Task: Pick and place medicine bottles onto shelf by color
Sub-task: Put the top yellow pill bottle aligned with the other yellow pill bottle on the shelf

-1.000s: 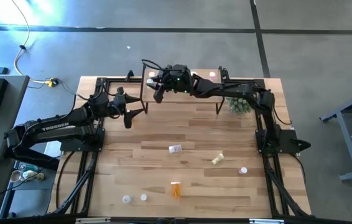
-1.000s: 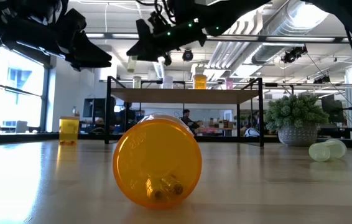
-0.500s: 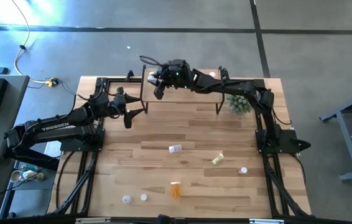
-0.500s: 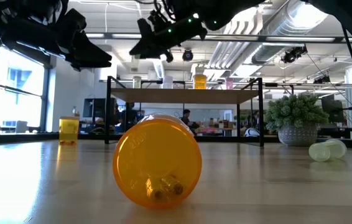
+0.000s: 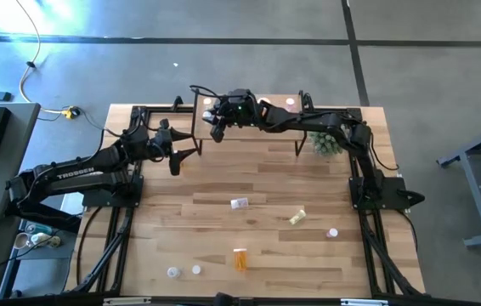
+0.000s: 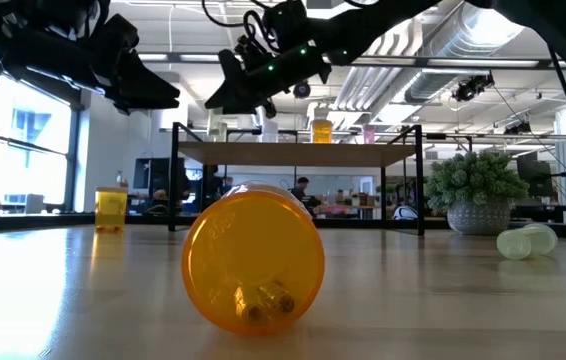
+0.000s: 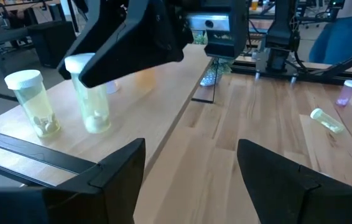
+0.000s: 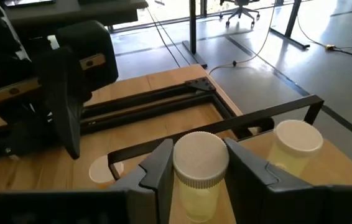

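We see the right end effector closed on a pale yellow-green bottle with a white cap, holding it upright over the left end of the shelf. In the left wrist view that bottle stands on or just above the wooden shelf top, just beside a second pale bottle already standing there; we cannot tell whether the held one touches the wood. Further along the shelf, toward the plant, we make out an orange bottle and a pink one standing upright.

The left end effector hangs in the air off the shelf's left end, its fingers spread wide and holding nothing.

On the surface in front of the shelf, well apart from it, more bottles lie scattered: a white one, a yellow-green one on its side, a pink one, an orange one on its side, and two white-capped ones nearest the front edge. Another orange bottle stands upright near the shelf's left legs.
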You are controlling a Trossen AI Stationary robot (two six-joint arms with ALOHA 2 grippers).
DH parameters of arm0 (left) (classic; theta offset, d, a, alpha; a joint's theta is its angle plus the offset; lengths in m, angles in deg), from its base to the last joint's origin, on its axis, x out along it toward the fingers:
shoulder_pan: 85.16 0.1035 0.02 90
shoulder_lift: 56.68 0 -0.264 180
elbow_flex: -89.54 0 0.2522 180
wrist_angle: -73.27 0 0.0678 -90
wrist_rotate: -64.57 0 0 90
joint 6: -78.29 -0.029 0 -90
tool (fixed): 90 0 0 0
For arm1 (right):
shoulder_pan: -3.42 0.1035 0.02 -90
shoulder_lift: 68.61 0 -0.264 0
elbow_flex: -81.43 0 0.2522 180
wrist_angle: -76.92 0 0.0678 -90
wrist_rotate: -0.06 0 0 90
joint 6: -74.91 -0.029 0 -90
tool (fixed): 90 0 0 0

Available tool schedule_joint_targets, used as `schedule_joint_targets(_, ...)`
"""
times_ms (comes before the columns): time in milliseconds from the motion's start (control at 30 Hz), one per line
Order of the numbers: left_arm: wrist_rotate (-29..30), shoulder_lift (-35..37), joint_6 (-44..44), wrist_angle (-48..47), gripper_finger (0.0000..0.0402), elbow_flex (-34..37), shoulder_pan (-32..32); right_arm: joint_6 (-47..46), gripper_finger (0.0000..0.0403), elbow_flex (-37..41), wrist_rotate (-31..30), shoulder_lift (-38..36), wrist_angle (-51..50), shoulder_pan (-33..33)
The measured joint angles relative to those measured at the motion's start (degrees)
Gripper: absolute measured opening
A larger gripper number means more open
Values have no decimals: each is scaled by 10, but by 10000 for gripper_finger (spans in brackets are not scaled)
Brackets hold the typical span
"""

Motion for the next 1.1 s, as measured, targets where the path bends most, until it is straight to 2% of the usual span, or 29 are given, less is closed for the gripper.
schedule_joint_targets(1100, -1, 0, -2, -2, 246, 0, 0, 15, 104, -1, 5, 19, -14, 7)
